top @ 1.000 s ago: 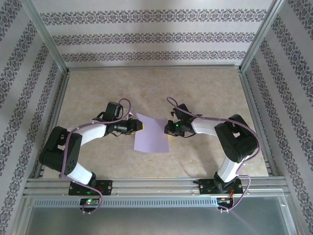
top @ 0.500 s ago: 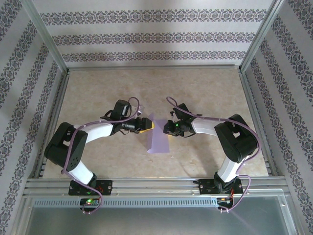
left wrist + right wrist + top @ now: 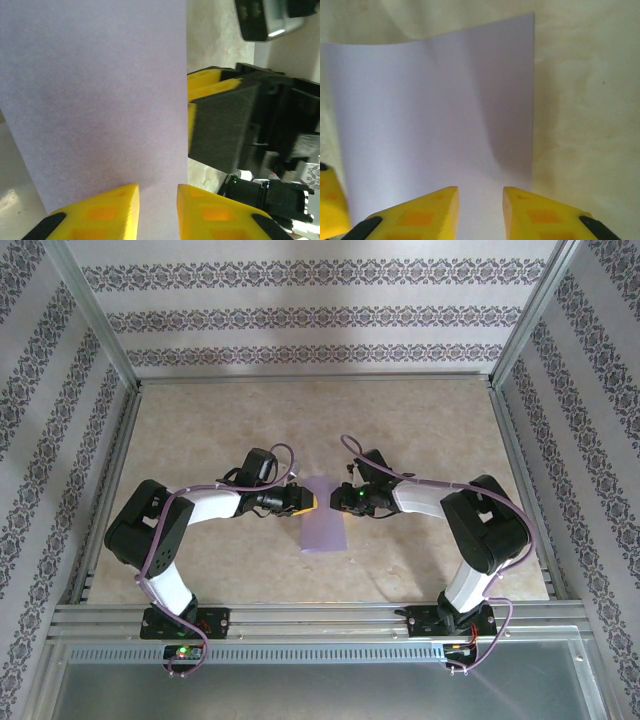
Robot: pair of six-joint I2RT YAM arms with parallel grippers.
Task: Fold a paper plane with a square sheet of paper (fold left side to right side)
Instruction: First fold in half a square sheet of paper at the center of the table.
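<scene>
I've got the square sheet of paper (image 3: pixel 323 516) at mid-table, doubled over into a narrow strip between my two arms. The left gripper (image 3: pixel 309 502) is on its left side, yellow fingers (image 3: pixel 102 215) nearly together with a thin gap, the paper's flat face showing between them; I can't tell if they're pinching. The right gripper (image 3: pixel 345 502) meets it from the other side, fingers (image 3: pixel 540 215) equally narrow over the sheet's near edge on the beige table (image 3: pixel 420 430).

One square sheet of paper (image 3: pixel 323 517) lies on one worktop (image 3: pixel 200 420); two arms meet there, one left gripper (image 3: pixel 312 502) and one right gripper (image 3: pixel 343 502).
</scene>
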